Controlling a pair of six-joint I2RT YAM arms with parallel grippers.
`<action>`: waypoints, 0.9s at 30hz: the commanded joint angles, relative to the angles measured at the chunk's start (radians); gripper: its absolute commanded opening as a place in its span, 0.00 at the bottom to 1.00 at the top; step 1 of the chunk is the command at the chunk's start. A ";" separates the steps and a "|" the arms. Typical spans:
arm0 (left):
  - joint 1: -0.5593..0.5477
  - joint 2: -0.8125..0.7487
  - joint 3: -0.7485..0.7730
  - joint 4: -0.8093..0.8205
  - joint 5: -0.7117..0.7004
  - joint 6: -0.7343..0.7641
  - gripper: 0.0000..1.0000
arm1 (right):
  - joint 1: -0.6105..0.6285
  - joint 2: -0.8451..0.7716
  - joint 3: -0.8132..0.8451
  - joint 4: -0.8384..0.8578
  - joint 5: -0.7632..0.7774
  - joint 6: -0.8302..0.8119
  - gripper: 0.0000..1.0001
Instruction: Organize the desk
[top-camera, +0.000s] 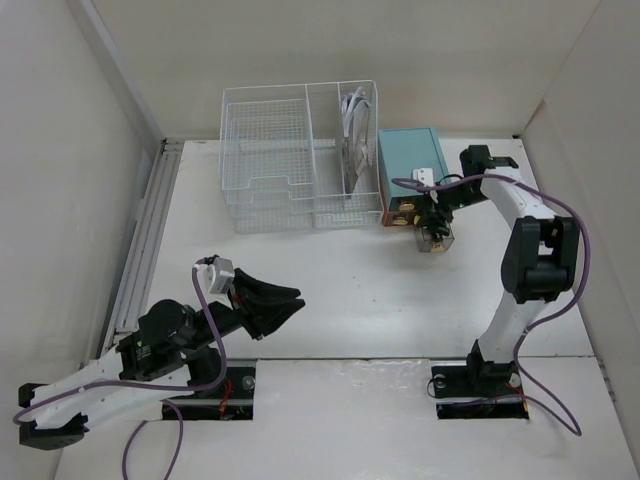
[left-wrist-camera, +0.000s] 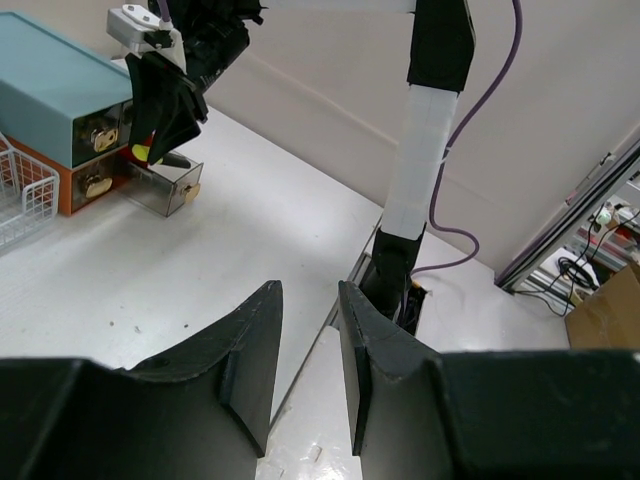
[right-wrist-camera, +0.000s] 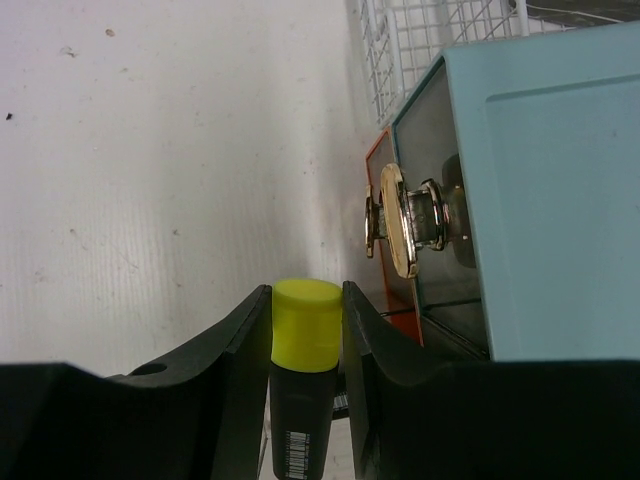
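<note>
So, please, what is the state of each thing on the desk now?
right gripper: jaws shut on the highlighter.
highlighter: capped, held.
left gripper: jaws slightly apart, empty.
clear drawer: pulled out of the teal box.
teal box: other drawers shut.
wire basket: upright, something white in one compartment.
</note>
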 joint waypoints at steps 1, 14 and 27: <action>-0.005 0.003 -0.003 0.058 0.015 0.015 0.26 | -0.002 0.009 0.056 -0.045 -0.067 -0.044 0.00; -0.005 0.003 -0.003 0.067 0.024 0.024 0.26 | -0.034 -0.081 -0.082 -0.036 -0.044 -0.054 0.29; -0.005 0.013 -0.003 0.067 0.024 0.024 0.27 | -0.034 -0.219 -0.121 -0.045 -0.084 -0.044 0.45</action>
